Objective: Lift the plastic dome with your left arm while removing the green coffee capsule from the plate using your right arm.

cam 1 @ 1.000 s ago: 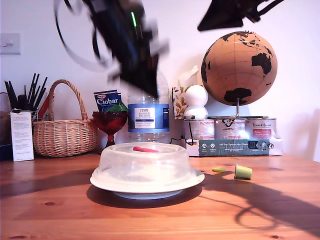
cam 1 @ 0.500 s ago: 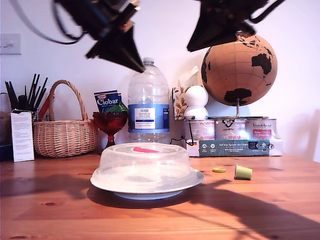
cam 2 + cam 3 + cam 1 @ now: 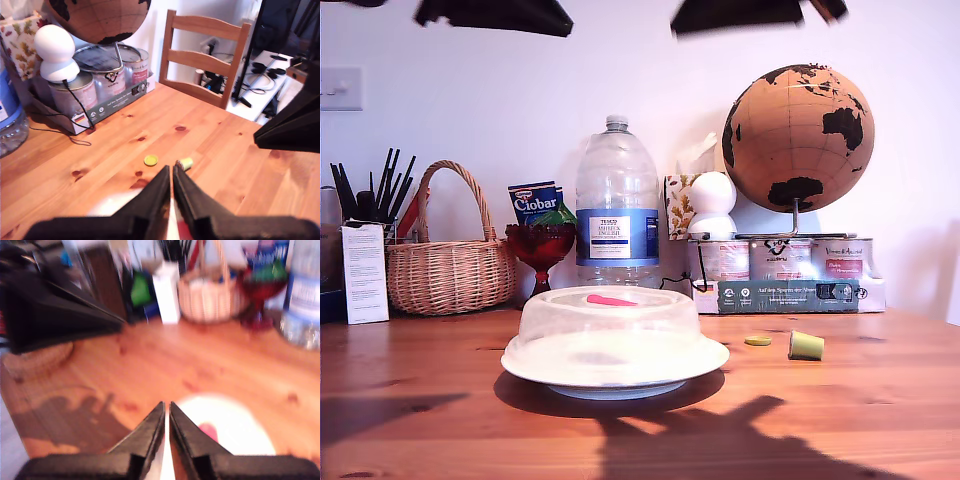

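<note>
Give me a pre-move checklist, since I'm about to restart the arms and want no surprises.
1. Plastic dome seated on the plate: ok.
2. Green coffee capsule off the plate, on the table: ok.
3. My first gripper shut, holding nothing: ok.
4. My second gripper shut, holding nothing: ok.
5. Both arms high above the dome: ok.
6. Anything left under the dome: cannot tell.

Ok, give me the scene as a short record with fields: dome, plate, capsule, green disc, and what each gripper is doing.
plastic dome: sitting on the plate, red-pink tab on top
plate: on the wooden table, covered
green coffee capsule: on the table, off the plate, toward the exterior view's right
green disc: flat on the table beside the capsule
my first gripper: shut, empty, raised above the table
my second gripper: shut, empty, above the dome
</note>
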### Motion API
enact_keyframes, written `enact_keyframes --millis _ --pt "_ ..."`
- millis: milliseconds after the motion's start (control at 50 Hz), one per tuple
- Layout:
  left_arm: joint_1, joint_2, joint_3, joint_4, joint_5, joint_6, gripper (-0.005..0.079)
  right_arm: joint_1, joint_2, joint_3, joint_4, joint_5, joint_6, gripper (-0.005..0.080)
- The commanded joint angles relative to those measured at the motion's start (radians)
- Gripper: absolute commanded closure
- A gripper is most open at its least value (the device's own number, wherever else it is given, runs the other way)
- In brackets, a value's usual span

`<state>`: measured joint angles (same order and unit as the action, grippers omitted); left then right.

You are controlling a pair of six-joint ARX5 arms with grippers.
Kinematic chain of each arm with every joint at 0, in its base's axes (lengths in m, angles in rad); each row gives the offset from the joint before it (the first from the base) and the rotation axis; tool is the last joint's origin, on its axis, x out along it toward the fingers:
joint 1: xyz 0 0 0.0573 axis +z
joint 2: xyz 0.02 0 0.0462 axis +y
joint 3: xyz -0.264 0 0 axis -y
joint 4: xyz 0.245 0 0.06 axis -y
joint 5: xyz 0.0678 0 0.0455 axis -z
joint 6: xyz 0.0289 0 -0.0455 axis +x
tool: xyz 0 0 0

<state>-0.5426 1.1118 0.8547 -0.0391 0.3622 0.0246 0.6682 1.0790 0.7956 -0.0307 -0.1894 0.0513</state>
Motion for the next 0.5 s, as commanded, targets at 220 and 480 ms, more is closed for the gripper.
enact_keyframes --millis 220,480 --pt "-0.048 -0.086 -0.093 0.064 -0.034 -0.01 0.0763 0.04 -0.055 -0.008 -0.013 0.014 0.002 0.0765" --pt "-0.048 -0.086 -0.093 0.071 -0.035 -0.01 0.0763 0.039 -0.055 -0.008 -0.124 0.016 0.001 0.0765"
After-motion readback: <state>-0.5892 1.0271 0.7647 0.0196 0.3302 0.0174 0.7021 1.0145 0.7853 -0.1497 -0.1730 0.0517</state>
